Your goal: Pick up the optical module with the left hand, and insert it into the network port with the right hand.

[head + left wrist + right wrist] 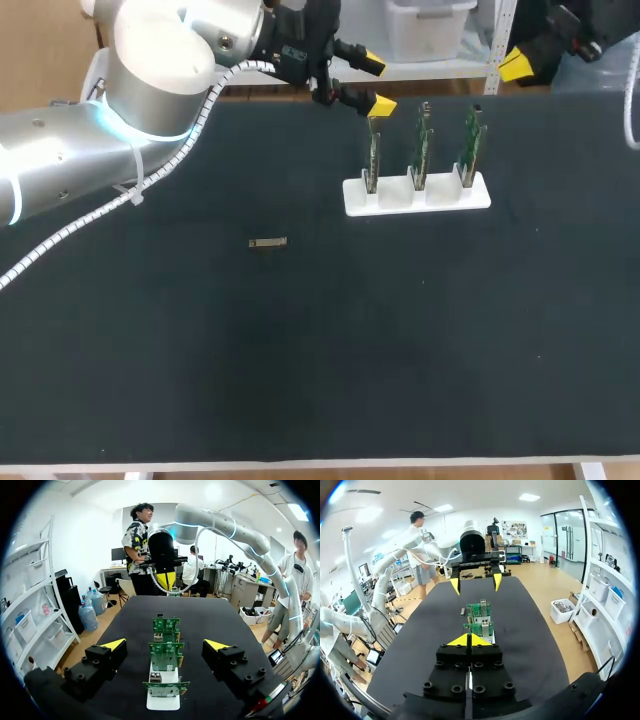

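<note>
Both at far edge: L end effector (371, 82) released, R end effector (468, 640) clenched; optical module (268, 243) mid-table.

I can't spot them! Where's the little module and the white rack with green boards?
optical module (267, 243): head view, middle of its body.
white rack (420, 203): head view, its front wall.

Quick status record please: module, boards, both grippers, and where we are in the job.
module: lying flat on the table, by itself
boards: three green ones upright in a white holder
left gripper: open and empty, at one end of the board row, away from the module
right gripper: shut and empty, facing the row from its other end
progress: pickup not yet done
</note>
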You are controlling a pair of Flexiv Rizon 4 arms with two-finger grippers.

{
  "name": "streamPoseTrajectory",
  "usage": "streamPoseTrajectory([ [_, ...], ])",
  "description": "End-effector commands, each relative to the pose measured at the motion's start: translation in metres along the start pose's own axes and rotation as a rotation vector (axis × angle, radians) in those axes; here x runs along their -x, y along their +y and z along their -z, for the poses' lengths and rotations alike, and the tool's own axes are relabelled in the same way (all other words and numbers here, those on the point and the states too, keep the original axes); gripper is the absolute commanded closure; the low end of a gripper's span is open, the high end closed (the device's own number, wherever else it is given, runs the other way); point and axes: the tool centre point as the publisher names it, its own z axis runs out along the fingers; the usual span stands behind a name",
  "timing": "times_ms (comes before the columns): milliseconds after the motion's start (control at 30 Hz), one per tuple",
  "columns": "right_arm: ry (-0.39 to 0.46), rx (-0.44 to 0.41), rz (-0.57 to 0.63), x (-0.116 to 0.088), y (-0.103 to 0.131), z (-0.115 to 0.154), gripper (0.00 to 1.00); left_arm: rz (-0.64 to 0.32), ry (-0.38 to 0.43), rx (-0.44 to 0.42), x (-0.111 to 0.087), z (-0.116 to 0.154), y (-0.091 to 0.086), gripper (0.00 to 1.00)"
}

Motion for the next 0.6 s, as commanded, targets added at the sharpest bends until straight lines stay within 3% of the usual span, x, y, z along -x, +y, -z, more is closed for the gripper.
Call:
streamPoseTrajectory([
  [33,-0.002,0.566,-0.004,-0.005,-0.006,0.01,1.0,0.002,0.003,0.003,0.001,0.0,-0.001,0.0],
  [600,0.057,0.588,-0.024,-0.019,-0.007,0.016,1.0,0.002,0.003,0.003,0.001,0.0,-0.001,0.0],
])
